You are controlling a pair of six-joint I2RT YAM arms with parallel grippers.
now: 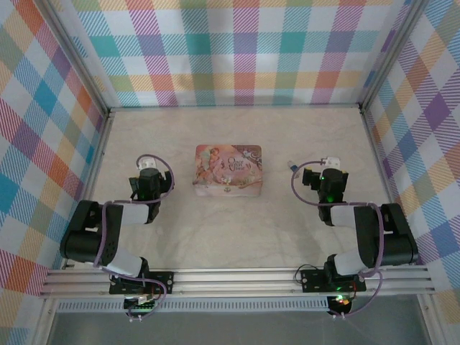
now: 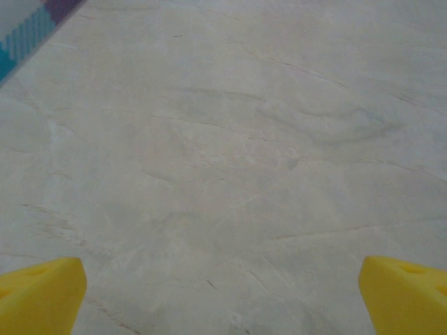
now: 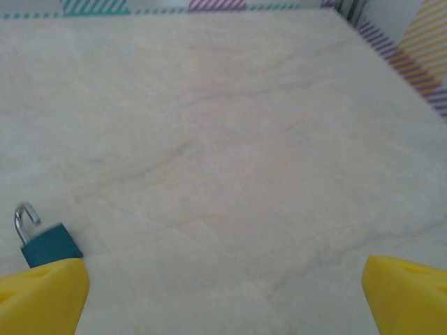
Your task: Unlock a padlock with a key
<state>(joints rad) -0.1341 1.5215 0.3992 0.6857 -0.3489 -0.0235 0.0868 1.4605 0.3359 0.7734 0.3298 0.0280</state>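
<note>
The padlock (image 3: pixel 47 244), a tiny teal body with a small metal shackle, lies on the table just beyond my right gripper's left fingertip (image 3: pixel 49 293). From above, the padlock (image 1: pixel 292 166) sits just left of my right gripper (image 1: pixel 325 171). My right gripper (image 3: pixel 223 283) is open with bare table between its yellow fingers. Left of the tin, my left gripper (image 1: pixel 149 172) is low over the table. In its wrist view the left gripper (image 2: pixel 222 283) is open too, with nothing between its fingers. The key is in the padlock.
A pink illustrated tin box (image 1: pixel 228 170) lies in the middle of the marble-look table (image 1: pixel 230 230), between the two grippers. Plaid walls (image 1: pixel 237 50) close the table in at the back and both sides. A metal rail (image 1: pixel 237 277) runs along the near edge.
</note>
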